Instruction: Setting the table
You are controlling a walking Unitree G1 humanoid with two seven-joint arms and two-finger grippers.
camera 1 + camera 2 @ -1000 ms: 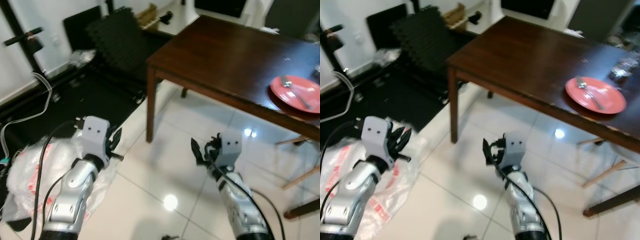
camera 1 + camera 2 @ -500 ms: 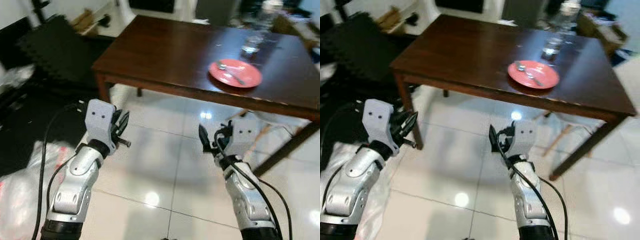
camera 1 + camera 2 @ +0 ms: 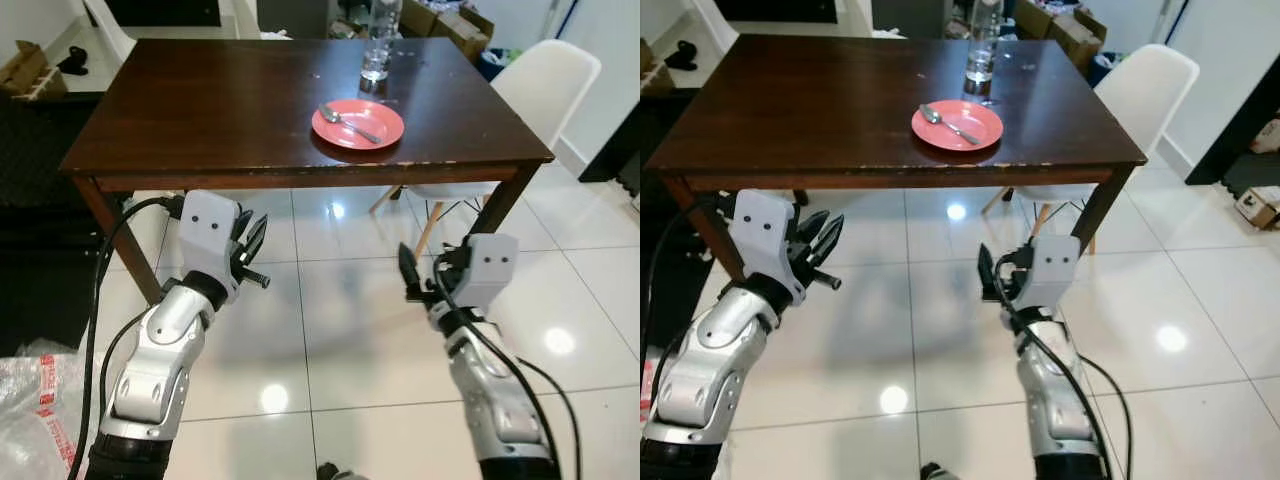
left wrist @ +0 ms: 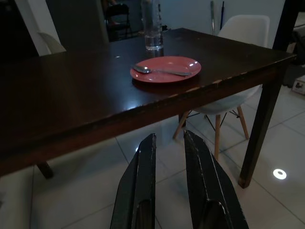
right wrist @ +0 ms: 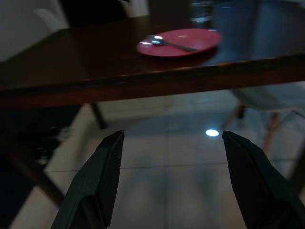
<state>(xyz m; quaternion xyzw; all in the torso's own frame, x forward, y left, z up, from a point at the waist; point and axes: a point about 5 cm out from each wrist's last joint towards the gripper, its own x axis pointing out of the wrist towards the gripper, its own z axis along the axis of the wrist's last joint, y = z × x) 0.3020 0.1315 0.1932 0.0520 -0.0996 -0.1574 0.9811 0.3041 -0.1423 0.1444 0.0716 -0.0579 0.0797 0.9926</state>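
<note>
Head view: left hand and right hand hover over the tiled floor, short of the surface, holding nothing. Red plate sits near the near edge, right of centre, metal spoon on it, clear glass just beyond.

Left wrist: fingers narrowly apart.

Right wrist: fingers wide apart.

Plate looks rigid, glossy, likely slippery; pinch the rim. Spoon is thin, light; take mid-handle. Glass is fragile.

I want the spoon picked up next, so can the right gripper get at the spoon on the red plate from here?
Probably not yet: the right gripper hangs over the floor, short of the table. The spoon lies uncovered on the plate.
</note>
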